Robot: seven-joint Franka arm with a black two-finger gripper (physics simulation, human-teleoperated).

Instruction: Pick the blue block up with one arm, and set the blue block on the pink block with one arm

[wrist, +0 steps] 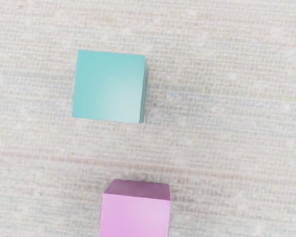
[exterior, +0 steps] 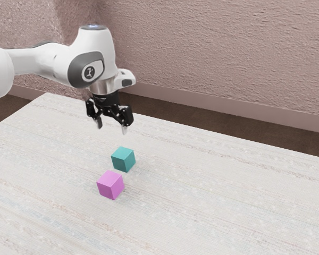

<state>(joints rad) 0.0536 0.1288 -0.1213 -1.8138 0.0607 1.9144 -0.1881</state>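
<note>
Closest to the exterior camera sits the pink block (exterior: pixel 110 185), square on the bench (exterior: pixel 228 202) with nothing on top of it. Just beyond it, apart by a narrow strip of bare surface, rests the blue block (exterior: pixel 123 159), more teal than blue in shade; it lies flat on the bench and is not held. Behind and above that block hangs the pincer (exterior: pixel 112 128), its two black fingers spread apart with nothing between them, well clear of both cubes.

The step in hand looks like the approach for the pick. In the wrist view the blue block lies off to one side of centre, so the hand probably wants a small sideways shift before it descends. The cube's faces appear nearly square to the camera, so little turning should be needed. The fingers should go down on the two faces that do not look toward the pink block, since the gap between the cubes is tight and a finger lowered there could nudge the target.

The bench is pale with a fine woven grain. Past its far edge runs a dark brown floor (exterior: pixel 244 127), then a skirting board (exterior: pixel 228 106) and a rough pinkish wall (exterior: pixel 228 48)
</note>
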